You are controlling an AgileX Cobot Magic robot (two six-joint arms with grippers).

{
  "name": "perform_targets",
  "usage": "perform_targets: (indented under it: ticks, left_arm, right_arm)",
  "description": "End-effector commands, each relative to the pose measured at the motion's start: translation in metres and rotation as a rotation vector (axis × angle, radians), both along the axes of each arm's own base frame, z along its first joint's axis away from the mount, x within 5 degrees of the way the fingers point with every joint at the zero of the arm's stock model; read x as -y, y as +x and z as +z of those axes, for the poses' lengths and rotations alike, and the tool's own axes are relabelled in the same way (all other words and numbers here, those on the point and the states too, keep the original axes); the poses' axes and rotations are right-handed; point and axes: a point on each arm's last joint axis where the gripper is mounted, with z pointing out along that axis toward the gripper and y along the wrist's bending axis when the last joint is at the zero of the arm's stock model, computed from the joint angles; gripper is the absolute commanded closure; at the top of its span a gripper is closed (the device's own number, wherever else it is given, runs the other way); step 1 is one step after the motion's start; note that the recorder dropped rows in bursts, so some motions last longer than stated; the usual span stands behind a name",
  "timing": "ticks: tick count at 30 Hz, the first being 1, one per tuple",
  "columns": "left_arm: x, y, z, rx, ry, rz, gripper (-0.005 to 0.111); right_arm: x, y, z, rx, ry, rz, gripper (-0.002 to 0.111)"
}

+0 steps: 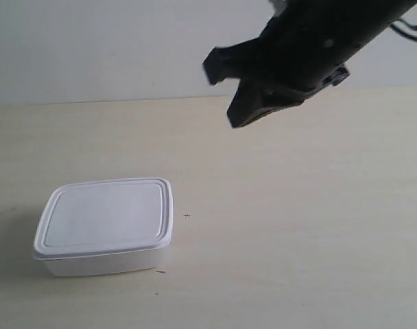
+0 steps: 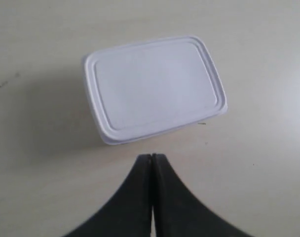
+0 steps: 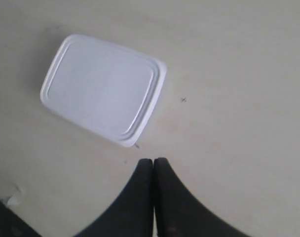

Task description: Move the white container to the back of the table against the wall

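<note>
Lidded white container (image 1: 103,225) sits on the table (image 1: 298,226), well apart from the wall (image 1: 92,48) — not yet moved. Left gripper (image 2: 151,157) and right gripper (image 3: 153,160) hang near it, the 2 claws pressed together and empty, perhaps to push.

You have soft, even, fairly bright light; the container (image 2: 155,86) casts a faint blurred shadow on the table (image 2: 268,197). Your exterior view looks hazy, its arm (image 1: 311,48) a soft-edged, detail-free black
</note>
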Motion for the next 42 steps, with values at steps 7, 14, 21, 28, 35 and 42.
perform_targets:
  ticks: [7,14,21,28,35,42]
  left_arm:
    - [0.006,-0.009,-0.054,-0.133,-0.078,0.008,0.107]
    - [0.004,-0.013,-0.083,-0.145,-0.096,0.057,0.107]
    - [0.005,-0.001,-0.108,-0.208,-0.107,0.108,0.107]
    - [0.011,0.029,-0.141,-0.278,-0.104,0.117,0.107]
    - [0.012,0.043,-0.159,-0.286,-0.097,0.133,0.107]
    - [0.011,0.05,-0.169,-0.298,-0.079,0.153,0.107]
  right_arm:
    - [-0.064,-0.025,-0.04,-0.123,-0.077,0.153,0.108]
    - [-0.091,-0.023,-0.079,-0.18,-0.116,0.182,0.108]
    - [-0.107,-0.018,-0.118,-0.306,-0.09,0.169,0.108]
    - [-0.114,-0.013,-0.144,-0.34,-0.104,0.131,0.108]
    - [-0.12,-0.007,-0.164,-0.358,-0.088,0.088,0.108]
    - [-0.121,-0.007,-0.164,-0.337,-0.085,0.123,0.108]
